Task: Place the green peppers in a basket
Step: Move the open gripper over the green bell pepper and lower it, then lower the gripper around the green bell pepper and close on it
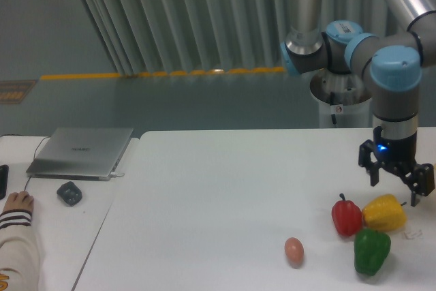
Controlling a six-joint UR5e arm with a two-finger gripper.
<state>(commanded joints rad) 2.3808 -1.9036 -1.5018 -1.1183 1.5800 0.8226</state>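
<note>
The glossy green pepper (372, 251) (blocky, lobed) sits on the table's near right edge.

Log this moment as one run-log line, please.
end effector: open, empty, above yellow pepper | green pepper: on table, untouched, beside red pepper | basket: not in view

A robotics lab: pedestal-mounted arm (381, 59), white table (225, 189), closed laptop (82, 152), yellow floor line (163, 73).
</note>
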